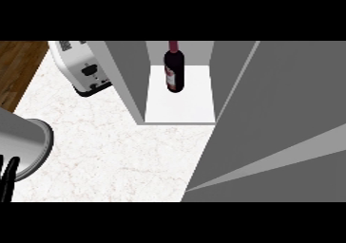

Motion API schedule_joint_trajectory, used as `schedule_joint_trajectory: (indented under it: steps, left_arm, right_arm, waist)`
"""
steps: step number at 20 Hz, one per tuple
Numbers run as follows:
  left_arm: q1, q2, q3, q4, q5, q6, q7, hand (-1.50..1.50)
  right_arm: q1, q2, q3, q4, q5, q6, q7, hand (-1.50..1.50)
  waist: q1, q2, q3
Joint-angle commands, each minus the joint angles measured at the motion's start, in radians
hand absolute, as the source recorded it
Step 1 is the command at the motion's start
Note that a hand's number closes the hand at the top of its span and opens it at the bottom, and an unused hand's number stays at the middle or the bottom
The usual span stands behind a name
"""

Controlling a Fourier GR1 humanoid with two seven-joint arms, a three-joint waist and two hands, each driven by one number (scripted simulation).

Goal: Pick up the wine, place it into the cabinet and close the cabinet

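Inside, the dark glass wine bottle [174, 71] stands in the cabinet [179, 107]; left robot hand [5, 178] fingers straight.

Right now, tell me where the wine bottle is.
The wine bottle stands upright inside the open cabinet, at the head view's top centre, right of the toaster.

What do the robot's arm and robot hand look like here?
Only one robot hand shows, at the lower left edge. The forearm is out of view. The left robot hand is plain black, with slim, rod-like fingers. The right arm and robot hand are out of view.
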Motion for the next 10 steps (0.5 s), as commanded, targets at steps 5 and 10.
schedule_joint_trajectory:
  steps: [5,10]
  left_arm:
    - [0.054,0.05,0.134,-0.003,0.079,-0.126,0.019,-1.5]
    - [0.051,0.058,0.166,0.02,0.09,-0.154,0.042,-1.5]
  right_arm:
    - [-0.129,0.014,0.275,-0.107,0.257,-0.252,0.035,1.5]
    - [-0.196,0.013,0.342,-0.052,0.354,-0.322,-0.001,1.5]
  waist:
    - [0.007,0.0,-0.001]
    - [0.007,0.0,-0.001]
